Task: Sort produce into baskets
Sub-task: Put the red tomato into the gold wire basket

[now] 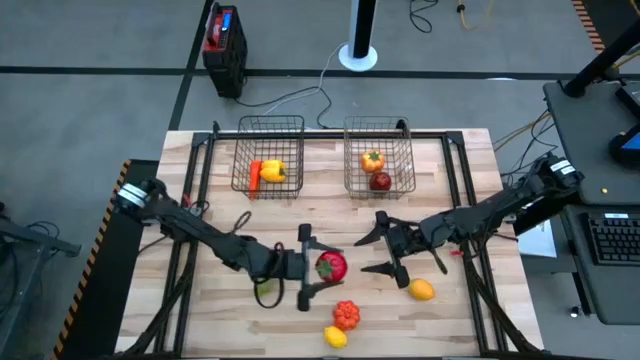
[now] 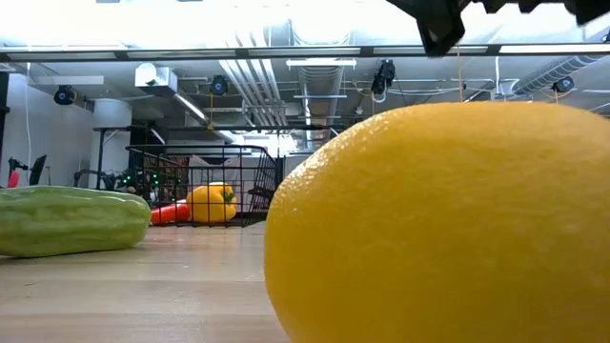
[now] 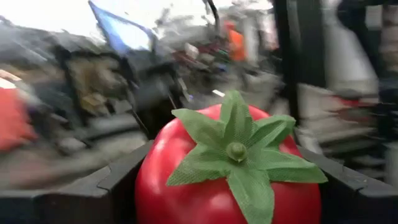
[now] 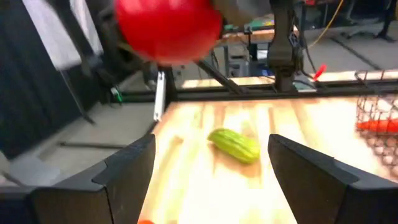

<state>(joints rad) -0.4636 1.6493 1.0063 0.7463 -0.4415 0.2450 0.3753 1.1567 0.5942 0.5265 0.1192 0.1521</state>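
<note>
A light wooden table [image 1: 220, 300] is seen; on it two wire baskets [image 1: 268, 155] at the far edge, plus cucumber [image 1: 266, 291], lemon [image 1: 422, 290], red pepper [image 1: 346, 314], small yellow fruit [image 1: 335, 337].

No text, label, brand, number or sign can be read anywhere in these views, neither on the produce, the baskets nor the gear around them.

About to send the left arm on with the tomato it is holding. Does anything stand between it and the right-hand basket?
Yes. The right gripper hangs open between the tomato, held in the left gripper, and the right-hand basket. It partly blocks the straight path.
</note>
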